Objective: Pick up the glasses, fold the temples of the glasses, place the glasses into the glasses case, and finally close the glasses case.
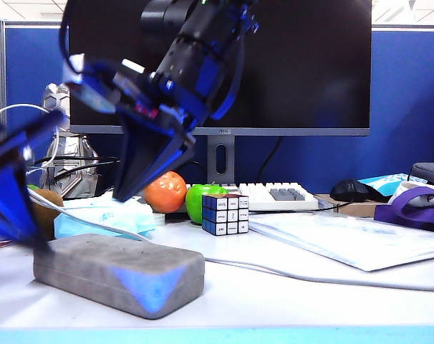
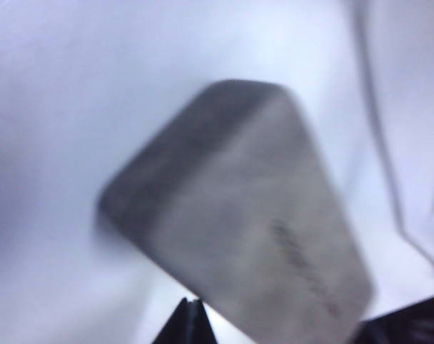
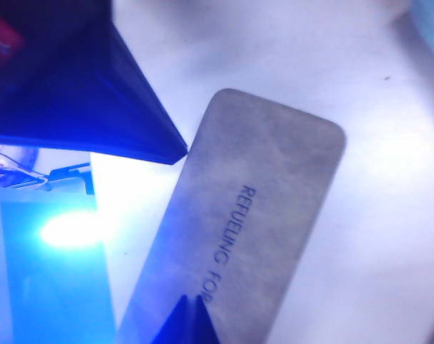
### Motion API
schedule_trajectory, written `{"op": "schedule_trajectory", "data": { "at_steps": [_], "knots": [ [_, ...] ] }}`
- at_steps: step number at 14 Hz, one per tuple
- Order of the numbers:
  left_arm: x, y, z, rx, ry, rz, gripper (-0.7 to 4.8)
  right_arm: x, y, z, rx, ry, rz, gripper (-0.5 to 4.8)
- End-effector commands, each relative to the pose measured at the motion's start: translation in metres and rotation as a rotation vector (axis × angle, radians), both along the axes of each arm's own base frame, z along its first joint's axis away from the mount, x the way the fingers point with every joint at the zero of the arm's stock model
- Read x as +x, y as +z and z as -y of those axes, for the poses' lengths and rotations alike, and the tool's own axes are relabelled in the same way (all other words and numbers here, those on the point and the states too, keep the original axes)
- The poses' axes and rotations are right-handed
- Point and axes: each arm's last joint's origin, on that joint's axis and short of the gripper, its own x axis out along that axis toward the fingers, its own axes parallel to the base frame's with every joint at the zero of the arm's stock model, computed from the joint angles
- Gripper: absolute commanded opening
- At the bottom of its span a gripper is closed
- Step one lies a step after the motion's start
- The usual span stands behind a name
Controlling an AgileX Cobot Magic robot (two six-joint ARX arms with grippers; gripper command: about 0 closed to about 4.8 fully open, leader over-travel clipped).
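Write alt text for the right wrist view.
A closed grey glasses case lies on a white table, lid embossed with lettering. The shut right gripper hovers over its near end, and the left gripper, blue-lit, reaches toward one edge.

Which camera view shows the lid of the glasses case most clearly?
The right wrist view: the glasses case lies sharp, its closed lid nearly whole, with the embossed lettering readable. The left wrist view shows the case blurred and cut at the edge. The exterior view shows it side-on, mostly the front wall.
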Motion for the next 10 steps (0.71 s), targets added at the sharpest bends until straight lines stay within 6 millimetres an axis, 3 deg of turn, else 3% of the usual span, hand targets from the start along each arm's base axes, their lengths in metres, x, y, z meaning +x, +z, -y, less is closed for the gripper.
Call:
{"op": "schedule_trajectory", "data": {
  "at_steps": [1, 6, 10],
  "knots": [
    [-0.006, 0.023, -0.002, -0.042, -0.009, 0.121, -0.06, 0.001, 0.020, 0.010, 0.030, -0.021, 0.046, -0.01],
    [-0.024, 0.060, -0.008, -0.043, -0.108, 0.421, -0.06, 0.000, 0.064, 0.039, 0.057, -0.105, 0.166, -0.01],
    [-0.043, 0.097, -0.016, -0.045, -0.107, 0.643, -0.06, -0.023, 0.116, 0.070, 0.110, -0.151, 0.281, -0.01]
  ]
}}
